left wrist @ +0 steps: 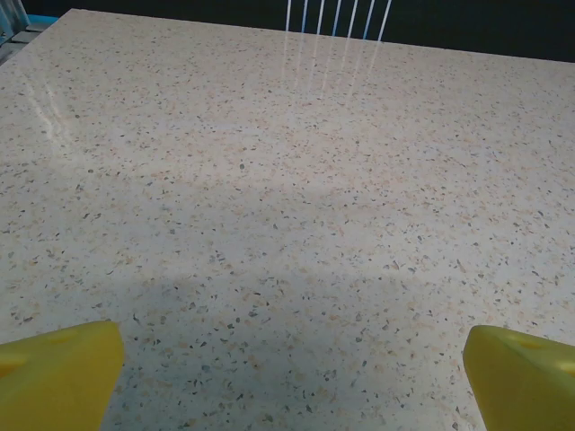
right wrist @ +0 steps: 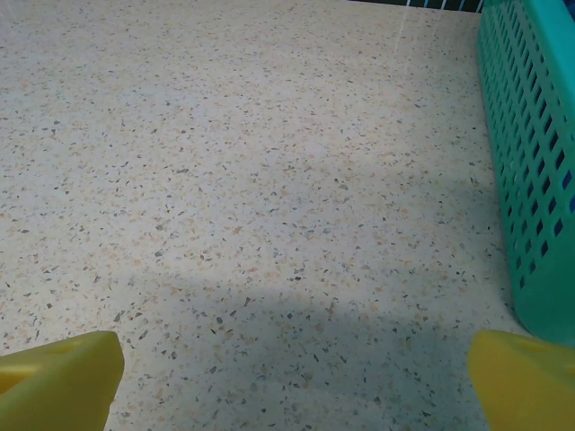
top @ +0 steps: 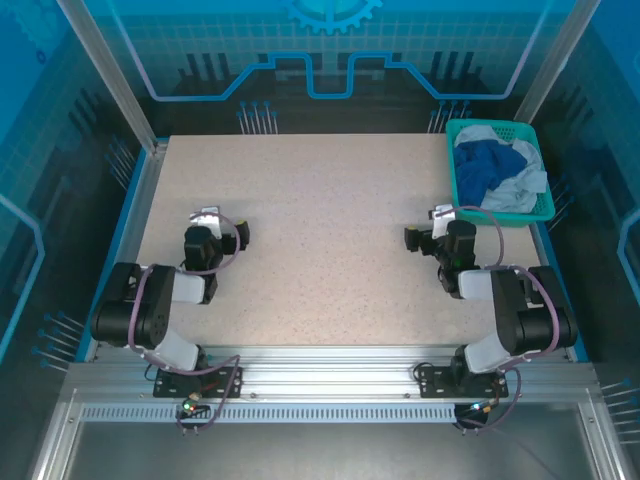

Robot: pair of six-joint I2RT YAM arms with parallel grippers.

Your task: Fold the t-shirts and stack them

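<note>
The two t-shirts are not yet on the work surface: the royal blue t-shirt (top: 490, 165) and the light grey t-shirt (top: 525, 186) lie crumpled together inside the teal mesh basket (top: 505, 216), the blue one more in the middle and the grey one around it and toward the basket's right side. The right gripper (right wrist: 292, 382) hovers low over the speckled table (top: 320, 200), just beside the basket's left wall and a little nearer to the arm bases than the basket; its yellow fingers are wide apart and hold nothing. The left gripper (left wrist: 292, 382) is well apart from the basket, far to its left, also with the fingers spread and nothing between them. I judge that the task is at its very beginning, at the step of fetching the first shirt. The next move probably asks the right arm to rise over the basket's rim, come down into the cloth and pinch only one shirt. Because the two are tangled, both may come out together.
</note>
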